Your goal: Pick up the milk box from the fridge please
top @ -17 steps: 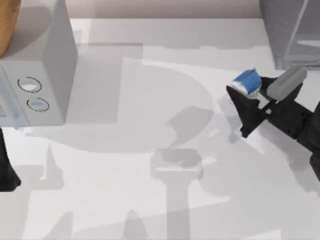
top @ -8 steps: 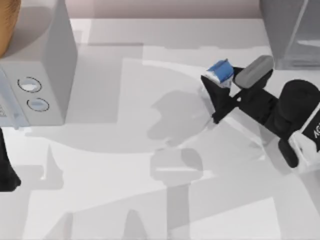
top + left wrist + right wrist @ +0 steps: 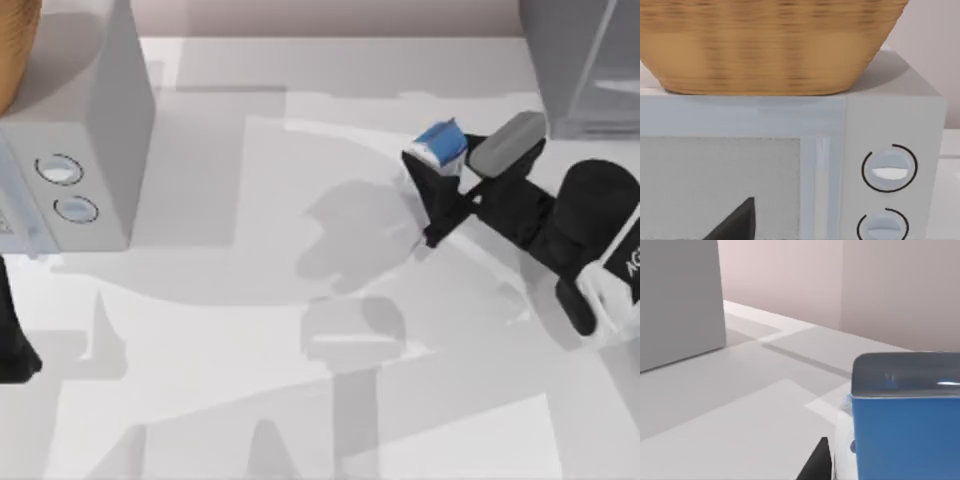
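Note:
The milk box, a small carton with a bright blue top and white sides, hangs above the table right of centre, held in my right gripper. The gripper is shut on it, with a dark finger on one side and the grey pad on the other. In the right wrist view the carton's blue face is very close, under the grey pad. The fridge, a dark-grey cabinet with a glassy panel, stands at the back right, apart from the carton. My left arm stays parked at the table's left edge.
A light-grey box with two round dials stands at the back left, with a woven basket on top. The left wrist view faces its front and dials from close up. Open tabletop lies between it and the carton.
The right gripper carried the milk box to the left, away from the fridge, then held almost still for the last half second. The left arm has not moved.

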You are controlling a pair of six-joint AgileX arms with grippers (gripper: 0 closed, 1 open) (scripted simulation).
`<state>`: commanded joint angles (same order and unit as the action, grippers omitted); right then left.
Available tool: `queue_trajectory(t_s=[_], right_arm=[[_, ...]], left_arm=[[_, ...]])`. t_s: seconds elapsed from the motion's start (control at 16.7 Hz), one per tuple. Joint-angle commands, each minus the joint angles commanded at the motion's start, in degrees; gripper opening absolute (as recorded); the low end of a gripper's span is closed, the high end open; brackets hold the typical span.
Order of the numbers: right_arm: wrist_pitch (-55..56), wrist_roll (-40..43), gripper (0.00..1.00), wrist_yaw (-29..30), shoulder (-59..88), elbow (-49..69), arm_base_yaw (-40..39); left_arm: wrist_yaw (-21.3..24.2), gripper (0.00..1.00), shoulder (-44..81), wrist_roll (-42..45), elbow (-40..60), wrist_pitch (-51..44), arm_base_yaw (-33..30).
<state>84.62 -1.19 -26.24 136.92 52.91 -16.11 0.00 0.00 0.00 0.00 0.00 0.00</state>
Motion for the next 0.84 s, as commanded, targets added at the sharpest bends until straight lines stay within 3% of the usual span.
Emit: queue_trajectory(t_s=[0.48,0.84], right_arm=[[0.0,0.0,0.98,0.0,0.0,0.0,0.0],[0.0,0.0,1.0,0.0,0.0,0.0,0.0]], left_arm=[[0.0,1.0,0.0,0.0,0.0,0.0,0.0],[0.0,1.0,0.0,0.0,0.0,0.0,0.0]])
